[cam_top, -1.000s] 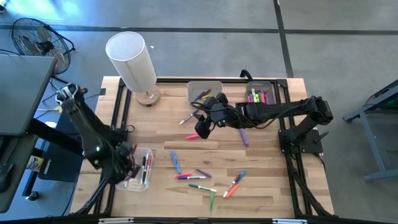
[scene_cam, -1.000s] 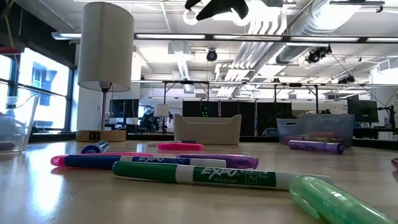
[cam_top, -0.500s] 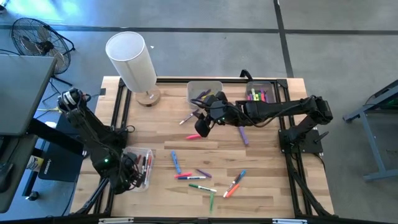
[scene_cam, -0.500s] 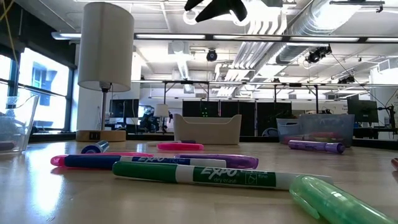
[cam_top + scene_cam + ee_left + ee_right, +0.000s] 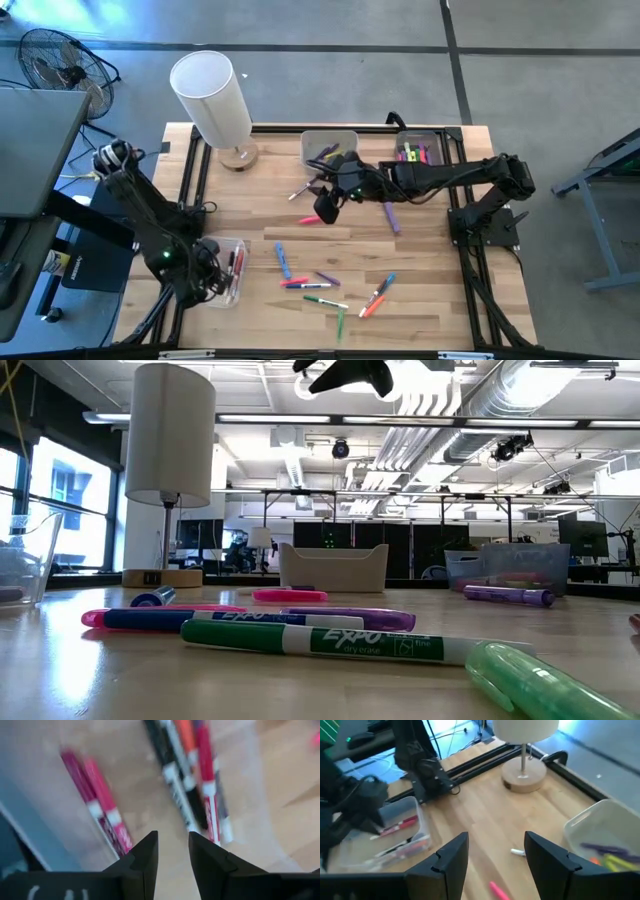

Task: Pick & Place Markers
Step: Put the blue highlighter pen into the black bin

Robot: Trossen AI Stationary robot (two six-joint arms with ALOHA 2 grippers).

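Note:
Several markers lie loose on the wooden table: a blue one (image 5: 283, 260), a red one (image 5: 295, 283), green ones (image 5: 325, 300), an orange one (image 5: 377, 295), a purple one (image 5: 392, 217) and a pink one (image 5: 310, 219). My left gripper (image 5: 207, 272) hovers over a clear bin (image 5: 236, 285) at the near left; its fingers (image 5: 173, 845) stand slightly apart and empty above red (image 5: 102, 800) and black markers (image 5: 175, 785) lying in the bin. My right gripper (image 5: 325, 208) is open and empty (image 5: 495, 850), high above the table's middle, and shows at the top of the low view (image 5: 345, 372).
A white lamp (image 5: 212, 100) stands at the far left. A grey bin (image 5: 328, 148) and a clear bin (image 5: 420, 152), both holding markers, stand along the far edge. Markers (image 5: 310, 640) lie close in front of the low camera. Bare wood lies at the near right.
My left arm has shifted a little toward the table's near edge, its gripper staying over the clear bin. My right arm has kept almost still above the table's middle. The loose markers have not moved.

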